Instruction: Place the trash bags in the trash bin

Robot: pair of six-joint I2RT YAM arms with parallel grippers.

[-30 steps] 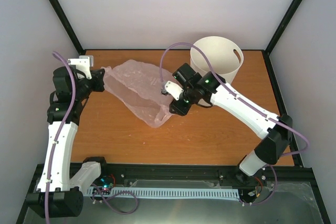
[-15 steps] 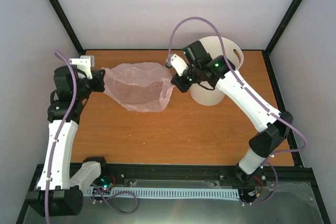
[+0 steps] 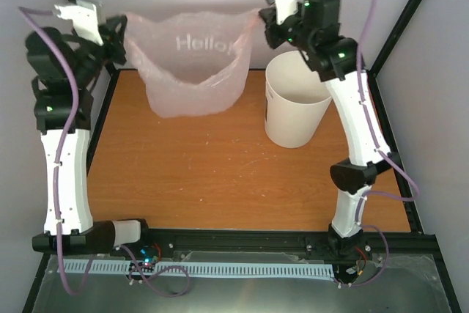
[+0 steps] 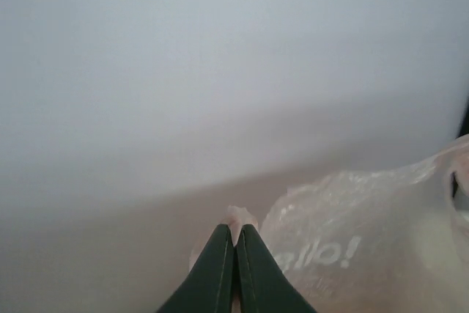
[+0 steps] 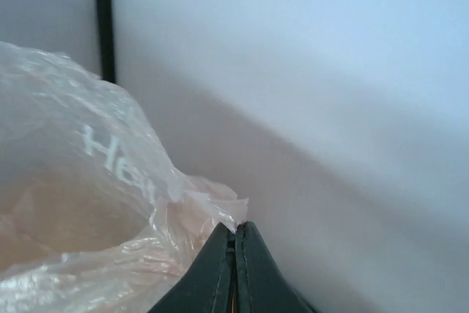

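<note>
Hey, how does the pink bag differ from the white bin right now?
The trash bag is translucent pale pink and crinkly, with white Hello lettering; the trash bin is opaque white, smooth and plain. The bag hangs in the air, stretched between the left tool and the right tool, each shut on an upper corner; the bin stands upright on the table, untouched. Both have their mouths open upward.

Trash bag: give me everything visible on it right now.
The trash bag is thin, translucent pale pink plastic, crinkly, with white "Hello" lettering. It hangs in the air, stretched wide by its top edge between the left gripper and the right gripper, each shut on a pinched corner. The upper edge sags between them. It hangs left of the trash bin, not in it; nothing else visibly touches it.
</note>
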